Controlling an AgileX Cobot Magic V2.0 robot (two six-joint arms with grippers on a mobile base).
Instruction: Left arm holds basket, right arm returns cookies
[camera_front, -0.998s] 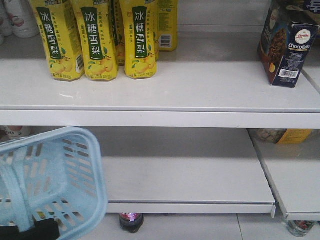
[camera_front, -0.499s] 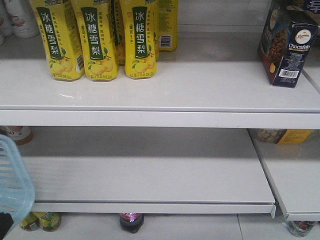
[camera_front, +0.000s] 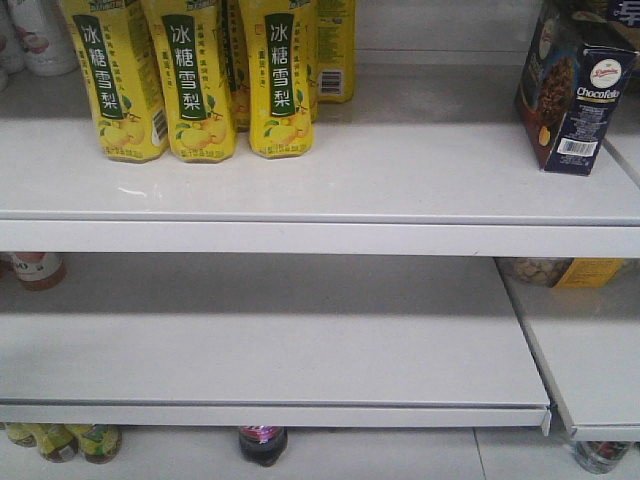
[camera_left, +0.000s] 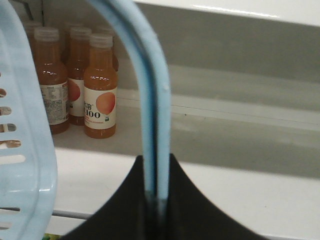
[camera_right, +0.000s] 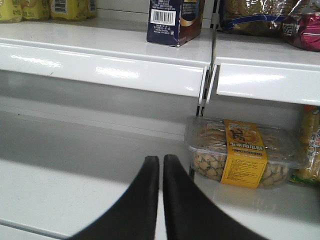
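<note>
**Shelf stock and both hands, 3 views**

Upper shelf (camera_front: 330, 190): cookies (camera_front: 577, 88), 1 dark navy box, upright at the right end near the front edge, barcode side facing out. The right wrist view shows the same box beside the seam between 2 shelf sections. Nothing grips it.

Upper shelf, left end: yellow bottles (camera_front: 195, 80), 3 in a front row with more behind, upright, well apart from the cookies.

Lower shelf (camera_front: 280, 350): orange bottles (camera_left: 100, 87) grouped at the back of its left end, upright, white labels; 1 shows at the left edge of the front view.

Adjoining lower shelf, right: clear tub (camera_right: 242, 155) with a yellow label, lying just past the seam.

Floor under the shelves: a dark bottle with a pink label (camera_front: 262, 442), more bottles at the far left.

Left hand (camera_left: 155, 200): closed tight on the basket handle (camera_left: 150, 100), which rises straight up between the black fingers.

Basket (camera_left: 22, 165): pale blue, slotted wall, at the left edge of the left wrist view; out of the front view.

Right hand (camera_right: 161, 200): fingers nearly together with only a thin slit between them, holding nothing, above the lower shelf and left of the tub.
</note>
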